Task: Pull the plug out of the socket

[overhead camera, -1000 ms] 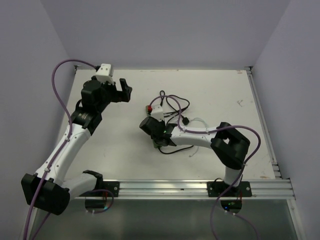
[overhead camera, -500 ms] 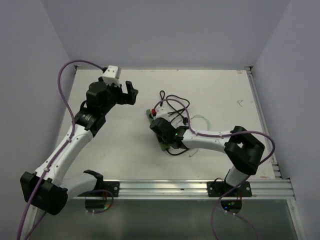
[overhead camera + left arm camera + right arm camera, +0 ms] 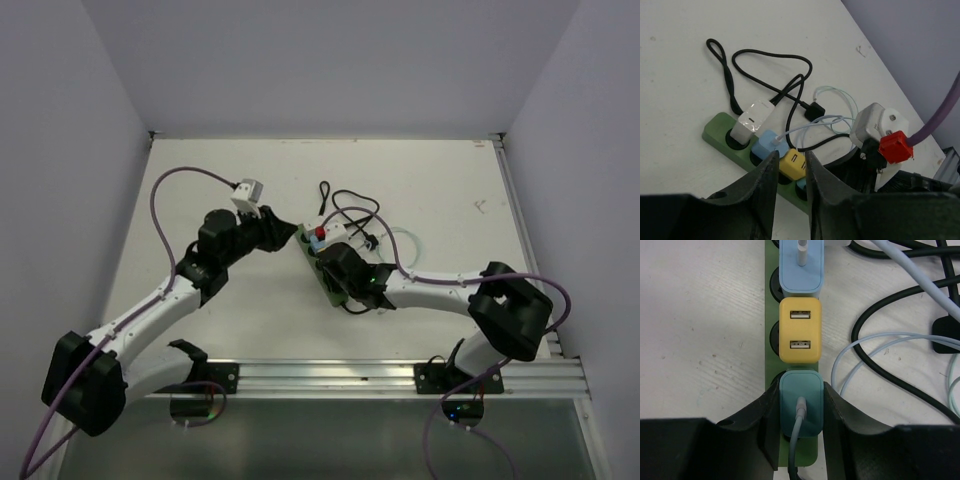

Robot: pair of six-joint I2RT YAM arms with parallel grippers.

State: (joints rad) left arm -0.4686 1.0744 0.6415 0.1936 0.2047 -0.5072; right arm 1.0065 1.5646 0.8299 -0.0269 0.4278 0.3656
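Note:
The socket [image 3: 771, 315] is a green power strip lying slantwise mid-table [image 3: 323, 282], also seen in the left wrist view [image 3: 720, 132]. In a row it carries a white plug [image 3: 752, 120], a light blue plug [image 3: 801, 270], a yellow two-port plug [image 3: 800, 330] and a teal plug [image 3: 800, 390] with a grey cable. My right gripper [image 3: 801, 415] is shut on the teal plug, one finger on each side [image 3: 342, 268]. My left gripper [image 3: 790, 157] hovers just left of the strip's far end [image 3: 289, 235]. Its jaws stand a narrow gap apart with nothing between them.
A thin black cord [image 3: 765, 57] loops behind the strip, and pale blue cables [image 3: 875, 355] coil to its right. The right wrist's white camera with a red block [image 3: 895, 147] sits close to my left fingers. The walls stand well away.
My left arm has swung down from the far left corner to the strip, and its jaws have narrowed. The right gripper and the strip have shifted slightly right and nearer.

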